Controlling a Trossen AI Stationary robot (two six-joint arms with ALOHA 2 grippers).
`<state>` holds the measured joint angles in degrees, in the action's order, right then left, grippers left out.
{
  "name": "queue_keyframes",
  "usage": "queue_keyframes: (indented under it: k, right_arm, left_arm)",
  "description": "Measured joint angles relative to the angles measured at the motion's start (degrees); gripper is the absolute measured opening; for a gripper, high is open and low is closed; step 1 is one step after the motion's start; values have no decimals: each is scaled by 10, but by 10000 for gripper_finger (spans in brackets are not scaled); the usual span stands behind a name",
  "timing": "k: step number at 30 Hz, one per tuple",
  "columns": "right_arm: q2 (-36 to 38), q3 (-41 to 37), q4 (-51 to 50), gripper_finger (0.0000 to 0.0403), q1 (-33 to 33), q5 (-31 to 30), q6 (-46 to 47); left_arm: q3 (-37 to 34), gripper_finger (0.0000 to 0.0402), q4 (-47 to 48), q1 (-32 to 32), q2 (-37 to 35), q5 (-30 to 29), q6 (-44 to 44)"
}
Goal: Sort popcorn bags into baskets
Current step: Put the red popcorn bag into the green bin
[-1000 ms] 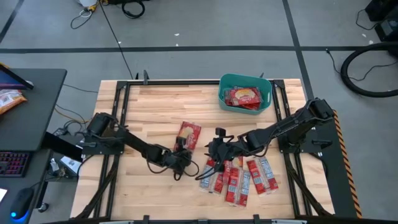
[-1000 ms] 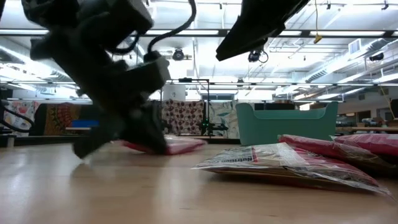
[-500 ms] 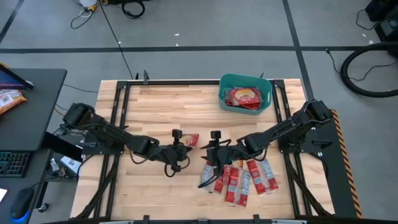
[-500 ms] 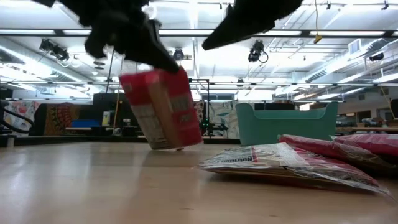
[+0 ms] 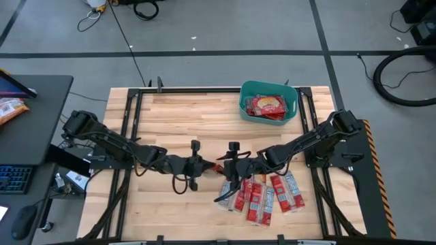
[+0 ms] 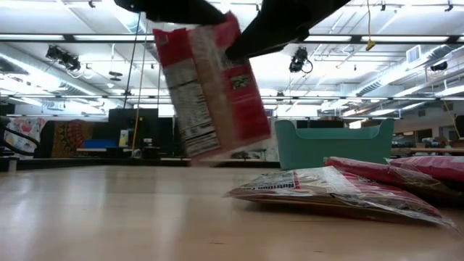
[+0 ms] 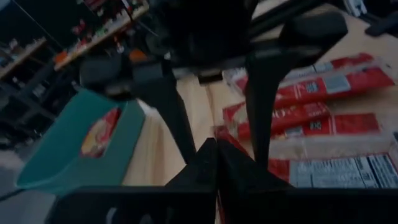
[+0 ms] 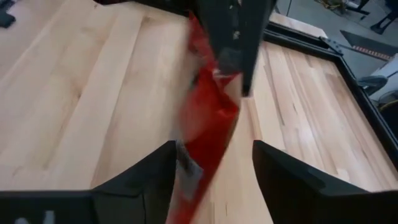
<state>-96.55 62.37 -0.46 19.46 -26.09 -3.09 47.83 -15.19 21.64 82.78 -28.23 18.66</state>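
Observation:
My left gripper (image 5: 203,164) is shut on a red popcorn bag (image 6: 210,87), which hangs above the middle of the table. My right gripper (image 5: 228,164) faces it from the table's right. It is open, with one finger on either side of the bag (image 8: 208,118), and I see no touch. The teal basket (image 5: 246,92) stands at the far right with red bags inside. Several more popcorn bags (image 5: 262,194) lie flat in a pile at the near right, below my right arm. My left gripper pinches the bag's upper end (image 8: 214,71) between its two shut fingers (image 8: 231,37). It reaches in from the table's left. The bag hangs tilted below the fingers, its lower end (image 6: 217,148) clear of the table.
The pile of bags shows low on the right in the low view (image 6: 348,190), with the basket (image 6: 333,143) behind it. Black frame rails (image 5: 133,129) run along the table's edges. A desk (image 5: 34,116) with an orange-and-white packet (image 5: 10,109) stands to the left.
My left gripper has risen with the bag and gone a little toward the right gripper. The bag lay flat on the table, then stood on its lower end, and now hangs clear. My right gripper has shifted slightly toward the table's left, to the bag.

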Motion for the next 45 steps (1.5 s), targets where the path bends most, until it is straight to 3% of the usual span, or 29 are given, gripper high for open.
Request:
queue_keyframes:
  k: [13,17,21,26,34,40,45]
  right_arm:
    - [0,0,-19,76,-2,16,21]
    - [0,0,-40,34,-2,16,36]
    - [2,1,-84,25,-5,9,65]
    - [12,60,-257,44,11,-123,109]
    - [13,171,-506,34,1,-318,133]
    - [13,184,-567,38,-39,-392,147]
    - [12,184,-649,38,-114,-378,173]
  left_arm:
    - [0,14,-36,1,0,-28,41]
    - [1,54,-23,1,-1,-37,34]
    - [2,113,-1,9,-19,-61,30]
    - [2,158,80,21,-64,-55,-5]
    - [-29,149,99,24,-79,-16,-50]
    - [-116,142,-10,24,-83,-5,-72]
    - [-172,142,-93,18,-118,-22,-40]
